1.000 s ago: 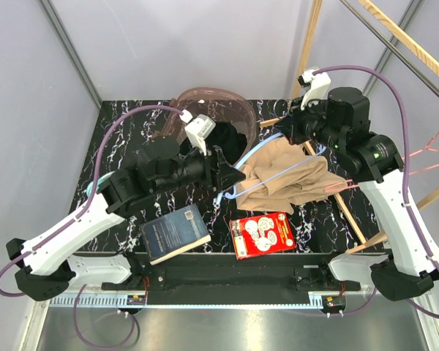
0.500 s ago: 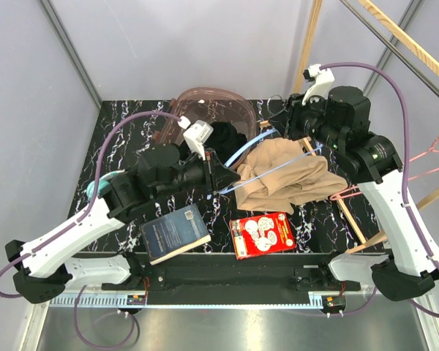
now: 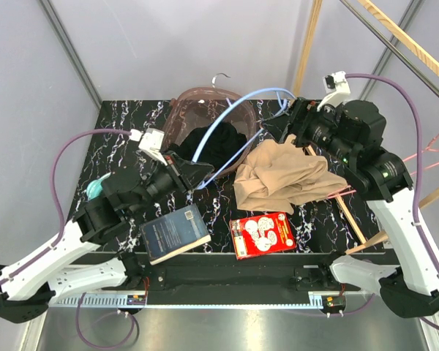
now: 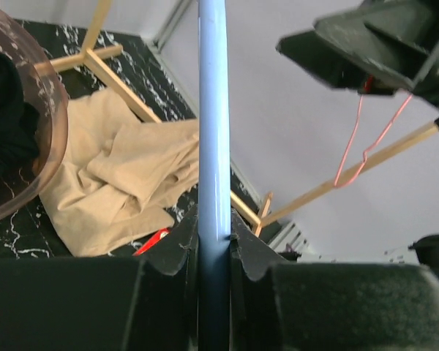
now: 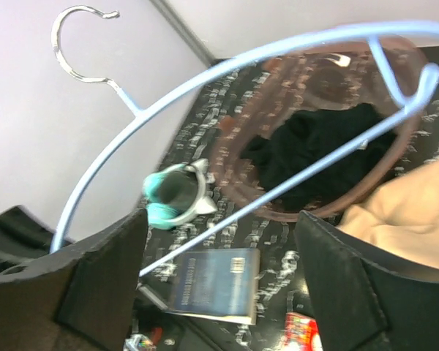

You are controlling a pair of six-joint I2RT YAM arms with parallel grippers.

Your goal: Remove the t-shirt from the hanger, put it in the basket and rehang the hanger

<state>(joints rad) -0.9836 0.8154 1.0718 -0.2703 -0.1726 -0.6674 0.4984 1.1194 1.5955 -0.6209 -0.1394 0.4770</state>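
Left gripper (image 4: 214,241) is clamped hard on the pale blue hanger (image 4: 213,110), pinching one thin bar right between its pads, and the frame sticks up and away over the pinkish tub (image 3: 183,99) with the black cloth (image 3: 216,142) in it. Right gripper (image 5: 221,219) is spread wide, gripping nothing, poised just beside the hanger's far corner.

And the t-shirt (image 3: 285,175)? Down on the black marbled table (image 3: 124,124), a beige crumpled heap right of centre, and from above it looks clear of the hanger, though the far tip is partly masked by the right wrist, so I can't swear no fold is touching.

Handling-wise: that shirt reads as soft, light and limp. It will sag and drape, so the raised bunch of folds on top is the place to pinch. The hanger is stiff, light and likely slick; held by one bar, it could swivel in the pinch.

Room to move: the shirt's right side lies across the wooden rack (image 3: 351,216), and the red packet (image 3: 262,234) sits just beside its near edge, with the book (image 3: 175,232) further left. Bare tabletop shows at the left rear, and the hanger's hook points toward the back wall
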